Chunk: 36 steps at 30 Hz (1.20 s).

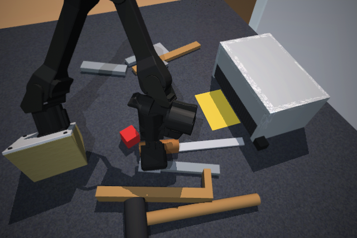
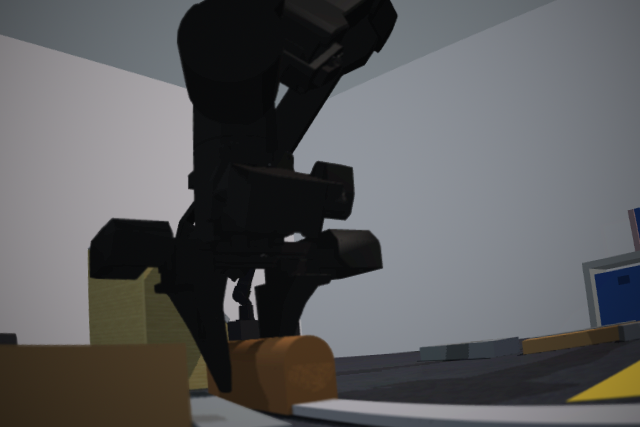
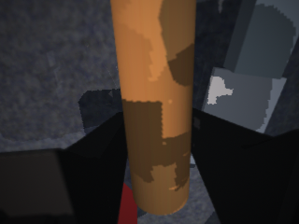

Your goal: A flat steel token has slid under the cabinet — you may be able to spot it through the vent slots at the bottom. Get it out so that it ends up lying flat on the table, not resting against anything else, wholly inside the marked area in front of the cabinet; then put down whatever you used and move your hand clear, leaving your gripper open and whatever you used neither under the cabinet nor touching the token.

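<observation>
My gripper is shut on the orange-brown handle of a flat tool. Its long silver blade points toward the cabinet's near front corner, its tip short of the small black block there. The tool is low over the table; I cannot tell whether it touches it. The white cabinet has dark vent slots along its front bottom. The yellow marked area lies in front of it, partly in shadow. The steel token is not visible in any view.
A red cube is by the handle's rear end. Grey bars, an L-shaped wooden piece and a mallet lie on the near side. The black block sits by the cabinet corner. More bars lie farther back.
</observation>
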### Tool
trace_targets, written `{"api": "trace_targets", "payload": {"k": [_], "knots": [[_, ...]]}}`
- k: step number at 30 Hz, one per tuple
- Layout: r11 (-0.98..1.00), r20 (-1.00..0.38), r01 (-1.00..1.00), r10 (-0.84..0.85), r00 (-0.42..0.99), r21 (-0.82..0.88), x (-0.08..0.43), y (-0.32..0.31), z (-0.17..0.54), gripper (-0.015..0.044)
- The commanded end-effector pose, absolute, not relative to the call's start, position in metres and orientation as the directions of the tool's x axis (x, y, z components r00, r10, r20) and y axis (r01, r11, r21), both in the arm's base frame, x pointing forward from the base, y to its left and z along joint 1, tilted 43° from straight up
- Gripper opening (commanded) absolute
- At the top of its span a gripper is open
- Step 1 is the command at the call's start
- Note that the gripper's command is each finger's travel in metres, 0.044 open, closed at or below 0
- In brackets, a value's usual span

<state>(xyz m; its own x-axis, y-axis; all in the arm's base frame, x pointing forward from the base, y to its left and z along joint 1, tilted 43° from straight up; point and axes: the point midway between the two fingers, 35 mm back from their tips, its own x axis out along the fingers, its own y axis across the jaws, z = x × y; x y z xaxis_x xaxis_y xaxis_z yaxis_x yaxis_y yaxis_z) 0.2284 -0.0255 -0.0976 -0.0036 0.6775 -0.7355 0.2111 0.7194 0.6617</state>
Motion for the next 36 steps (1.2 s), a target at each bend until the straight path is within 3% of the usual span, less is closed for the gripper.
{"api": "trace_targets", "payload": {"k": [1,24,31,36], "knots": [[0.726,-0.737,0.176,0.676,-0.002,0.665,0.2289,-0.0262,-0.0977,0.0000],[0.737,-0.737,0.006,0.676,-0.002,0.676,0.2287,-0.0258,-0.0974,0.0000],[0.736,-0.736,0.026,0.677,-0.004,0.677,0.2284,-0.0255,-0.0977,0.0184],[0.736,-0.736,0.021,0.677,-0.004,0.677,0.2286,-0.0255,-0.0976,0.0200]]}}
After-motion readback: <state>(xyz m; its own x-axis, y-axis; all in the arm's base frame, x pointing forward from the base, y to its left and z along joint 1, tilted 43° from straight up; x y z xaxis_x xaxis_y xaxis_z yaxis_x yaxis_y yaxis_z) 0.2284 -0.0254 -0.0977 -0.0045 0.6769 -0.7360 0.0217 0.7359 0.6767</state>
